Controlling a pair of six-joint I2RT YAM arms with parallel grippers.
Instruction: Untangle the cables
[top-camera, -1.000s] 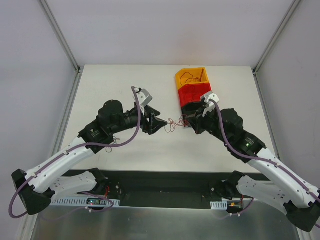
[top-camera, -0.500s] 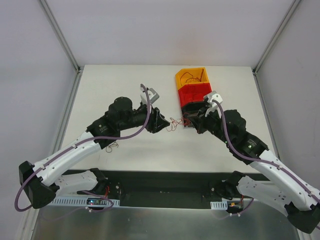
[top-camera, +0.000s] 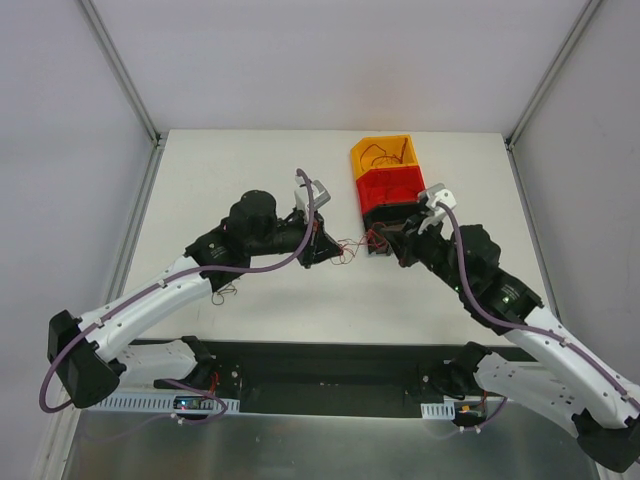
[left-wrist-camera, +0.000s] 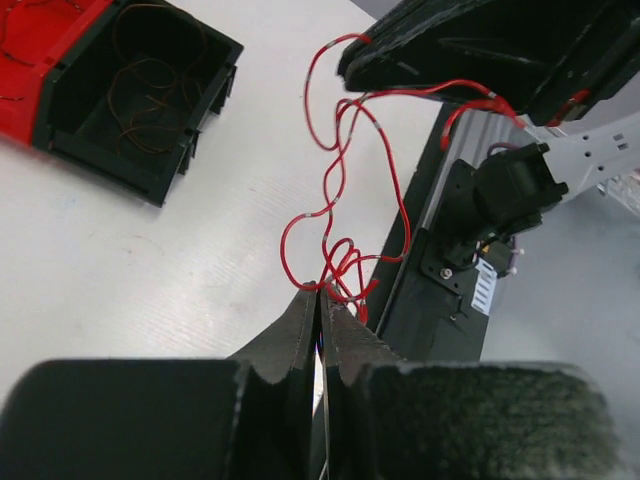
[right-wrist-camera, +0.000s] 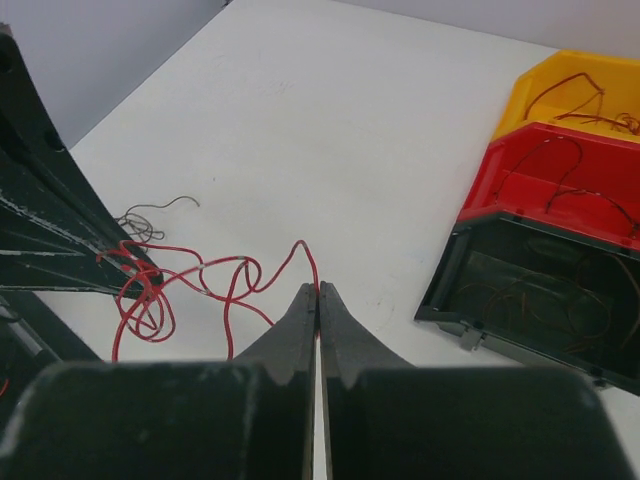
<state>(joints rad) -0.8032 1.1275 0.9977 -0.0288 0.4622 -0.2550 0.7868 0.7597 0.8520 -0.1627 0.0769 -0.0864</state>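
Note:
A tangle of thin red cables (top-camera: 348, 248) stretches well above the table between my two grippers. The left gripper (top-camera: 328, 250) is shut on a looped clump of these cables (left-wrist-camera: 335, 190), pinched at its tips (left-wrist-camera: 320, 288). From the right, my right gripper (top-camera: 376, 240) is shut on one red strand, which arches up out of its tips (right-wrist-camera: 318, 287) and runs left into the loops (right-wrist-camera: 200, 275). The left gripper's black finger (right-wrist-camera: 40, 220) shows at the left edge of the right wrist view.
Behind the right gripper stand three bins in a row: orange (top-camera: 356, 152) farthest, red (top-camera: 390, 195), then black (right-wrist-camera: 440, 290), each holding thin wires. More loose thin wires lie under the left arm (top-camera: 225, 290) and on the table (right-wrist-camera: 150, 215).
The left arm has swung right to the tangle and its jaws have shut on the red cables. The right gripper has stayed shut and shifted slightly right and back.

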